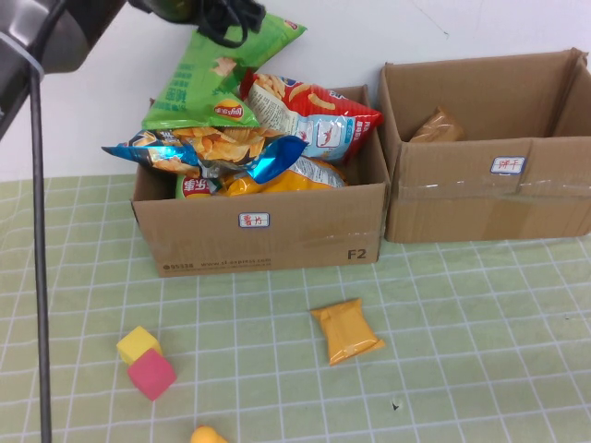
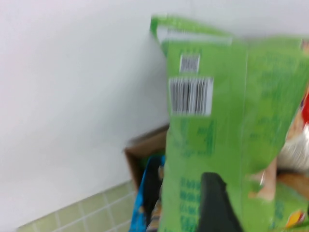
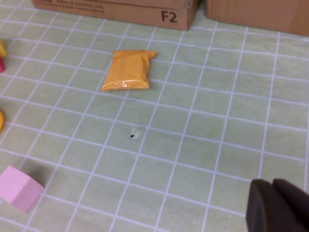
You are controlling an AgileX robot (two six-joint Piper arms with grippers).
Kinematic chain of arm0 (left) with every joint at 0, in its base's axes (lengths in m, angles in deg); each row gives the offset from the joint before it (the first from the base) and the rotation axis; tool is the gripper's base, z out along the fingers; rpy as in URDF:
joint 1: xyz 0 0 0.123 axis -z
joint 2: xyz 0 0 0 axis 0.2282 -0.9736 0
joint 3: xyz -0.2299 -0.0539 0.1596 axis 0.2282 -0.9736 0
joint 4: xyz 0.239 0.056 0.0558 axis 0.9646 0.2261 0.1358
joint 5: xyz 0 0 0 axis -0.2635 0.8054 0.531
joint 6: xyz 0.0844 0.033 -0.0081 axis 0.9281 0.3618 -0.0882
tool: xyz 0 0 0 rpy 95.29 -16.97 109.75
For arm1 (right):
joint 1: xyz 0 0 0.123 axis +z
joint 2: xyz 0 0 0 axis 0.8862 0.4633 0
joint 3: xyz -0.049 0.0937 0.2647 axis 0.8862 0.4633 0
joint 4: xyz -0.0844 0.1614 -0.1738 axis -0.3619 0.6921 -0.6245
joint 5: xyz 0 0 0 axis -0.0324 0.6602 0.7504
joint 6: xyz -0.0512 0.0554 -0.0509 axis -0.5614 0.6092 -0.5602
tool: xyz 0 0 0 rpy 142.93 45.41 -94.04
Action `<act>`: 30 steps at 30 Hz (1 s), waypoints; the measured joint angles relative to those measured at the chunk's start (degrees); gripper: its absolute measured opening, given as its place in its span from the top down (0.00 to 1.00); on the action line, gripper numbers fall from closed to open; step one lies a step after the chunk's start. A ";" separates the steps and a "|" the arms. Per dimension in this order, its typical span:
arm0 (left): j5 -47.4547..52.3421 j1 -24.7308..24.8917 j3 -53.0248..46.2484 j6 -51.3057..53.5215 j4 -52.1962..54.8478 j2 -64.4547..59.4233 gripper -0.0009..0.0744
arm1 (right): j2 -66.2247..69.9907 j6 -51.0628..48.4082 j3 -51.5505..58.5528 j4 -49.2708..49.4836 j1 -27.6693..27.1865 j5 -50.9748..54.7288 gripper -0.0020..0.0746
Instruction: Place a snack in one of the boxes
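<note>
A white wall [image 1: 462, 28] backs a table [image 1: 462, 369] covered in a pale green cloth with a white grid. Two open cardboard boxes stand side by side against the wall. The right box [image 1: 554, 203] holds one brown packet [image 1: 437, 126]. The left box [image 1: 268, 231] is heaped with snack bags, and a green chip bag [image 1: 208, 88] leans upright on top of the heap. The left claw [image 1: 217, 14] is above that bag at the frame's top edge, mostly cut off; whether its fingers touch the bag cannot be told. In front of the left box lies an orange packet [image 1: 346, 330]. Nearer, left, sit a yellow block [image 1: 137, 343] and a pink block [image 1: 151, 374], touching. The right claw [image 3: 273, 205], fingers together, hovers over bare cloth.
</note>
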 joint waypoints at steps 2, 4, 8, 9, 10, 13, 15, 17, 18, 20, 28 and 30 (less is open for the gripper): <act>0.88 0.11 0.00 2.12 0.23 0.54 0.57 | 0.00 0.00 0.00 0.42 0.00 0.00 0.98; 1.00 0.96 0.00 3.28 1.48 1.86 0.69 | 0.00 0.00 0.00 0.74 0.00 0.00 0.98; 1.39 3.08 0.00 4.01 4.82 6.13 0.92 | 0.00 0.00 0.00 1.35 0.00 0.00 0.98; 2.09 3.69 0.00 3.81 5.29 7.56 0.95 | 0.00 0.00 0.00 1.35 0.00 0.00 0.98; 3.08 4.16 0.00 3.66 5.40 9.03 0.96 | 0.00 0.00 0.00 1.35 0.00 0.00 0.98; 5.80 5.40 0.00 4.05 5.63 13.55 0.98 | 0.00 0.00 0.00 1.35 0.00 0.86 0.98; 6.56 5.92 0.00 4.58 5.63 16.30 0.99 | 0.00 0.00 0.00 1.35 0.00 1.59 0.98; 7.07 6.17 0.00 4.97 5.63 19.16 0.99 | 0.00 0.00 0.00 1.49 0.00 2.21 0.98; 7.18 6.28 0.00 5.06 5.63 20.76 0.99 | 0.00 0.00 0.00 1.48 0.00 2.38 0.98; 7.33 6.28 -0.93 5.06 5.74 24.44 0.99 | 0.14 -0.09 0.00 1.61 0.00 2.74 0.98; -1.81 6.28 -26.68 4.01 5.32 45.16 0.99 | 10.57 -8.91 -0.12 9.09 2.95 0.24 0.90; -5.69 6.28 -36.13 3.73 5.44 50.40 0.99 | 14.61 -10.73 -1.26 10.09 4.36 -0.33 0.80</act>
